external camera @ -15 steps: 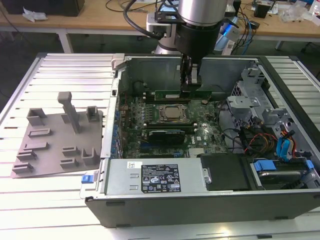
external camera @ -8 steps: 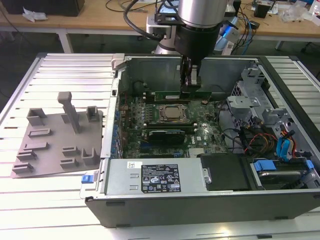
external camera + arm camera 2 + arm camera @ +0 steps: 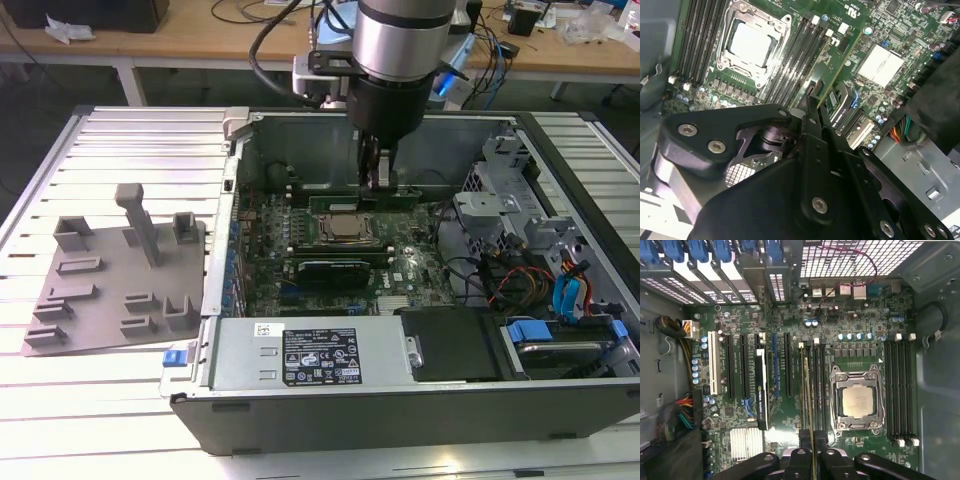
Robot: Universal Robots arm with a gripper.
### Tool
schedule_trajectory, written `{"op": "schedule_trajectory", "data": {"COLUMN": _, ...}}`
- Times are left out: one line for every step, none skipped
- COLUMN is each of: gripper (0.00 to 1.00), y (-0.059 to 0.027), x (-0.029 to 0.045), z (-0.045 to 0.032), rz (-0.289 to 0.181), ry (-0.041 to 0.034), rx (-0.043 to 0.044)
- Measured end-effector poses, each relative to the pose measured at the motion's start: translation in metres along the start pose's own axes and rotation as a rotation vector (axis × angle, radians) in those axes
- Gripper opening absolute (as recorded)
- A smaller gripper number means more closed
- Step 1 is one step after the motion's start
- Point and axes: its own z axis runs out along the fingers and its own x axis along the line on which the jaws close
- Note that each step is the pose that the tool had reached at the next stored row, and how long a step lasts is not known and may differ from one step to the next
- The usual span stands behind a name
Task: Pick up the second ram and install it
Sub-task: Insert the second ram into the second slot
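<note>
The second ram (image 3: 362,200) is a thin green stick held in the air above the board in the exterior view. My gripper (image 3: 378,178) reaches down into the open computer case (image 3: 240,130) and is shut on the stick near its middle. In the first wrist view the second ram (image 3: 807,400) shows edge-on as a narrow yellow-green line running out from between the fingers (image 3: 799,460) of my gripper (image 3: 812,462). In the second wrist view my gripper (image 3: 812,107) pinches the same edge (image 3: 840,65). The stick is not seated in the slot.
A black expansion card (image 3: 761,390) stands in a slot on the near side of the memory row. A silver power supply (image 3: 310,355) fills the case's near side, with drive bays and cables (image 3: 550,280) at the exterior view's right. A grey parts fixture (image 3: 120,280) lies on the slatted table at the left.
</note>
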Motion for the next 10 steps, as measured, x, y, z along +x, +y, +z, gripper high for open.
{"op": "schedule_trajectory", "data": {"gripper": 0.11, "y": 0.0, "x": 0.0, "z": 0.0029, "rz": 0.0, "ry": 0.0, "rx": 0.0}}
{"op": "schedule_trajectory", "data": {"gripper": 0.11, "y": 0.0, "x": -0.0001, "z": 0.0054, "rz": 0.0, "ry": -0.0001, "rx": 0.0}}
{"op": "schedule_trajectory", "data": {"gripper": 0.11, "y": 0.0, "x": -0.0003, "z": 0.0082, "rz": 0.0, "ry": 0.0, "rx": 0.0}}
{"op": "schedule_trajectory", "data": {"gripper": 0.11, "y": 0.0, "x": -0.0005, "z": 0.0112, "rz": 0.0, "ry": 0.0001, "rx": 0.0}}
{"op": "schedule_trajectory", "data": {"gripper": 0.11, "y": 0.0, "x": -0.0008, "z": 0.0137, "rz": 0.0, "ry": 0.0, "rx": 0.0}}
{"op": "schedule_trajectory", "data": {"gripper": 0.11, "y": 0.0, "x": -0.0011, "z": 0.0161, "rz": 0.0, "ry": 0.0, "rx": 0.0}}
{"op": "schedule_trajectory", "data": {"gripper": 0.11, "y": 0.0001, "x": -0.0015, "z": 0.0189, "rz": 0.0, "ry": 0.0, "rx": 0.0}}
{"op": "schedule_trajectory", "data": {"gripper": 0.11, "y": 0.0001, "x": -0.0019, "z": 0.022, "rz": 0.0, "ry": -0.0001, "rx": 0.0001}}
{"op": "schedule_trajectory", "data": {"gripper": 0.11, "y": 0.0001, "x": -0.0022, "z": 0.0232, "rz": 0.0, "ry": 0.0, "rx": 0.0}}
{"op": "schedule_trajectory", "data": {"gripper": 0.11, "y": 0.0002, "x": -0.0026, "z": 0.0243, "rz": 0.0, "ry": 0.0002, "rx": 0.0}}
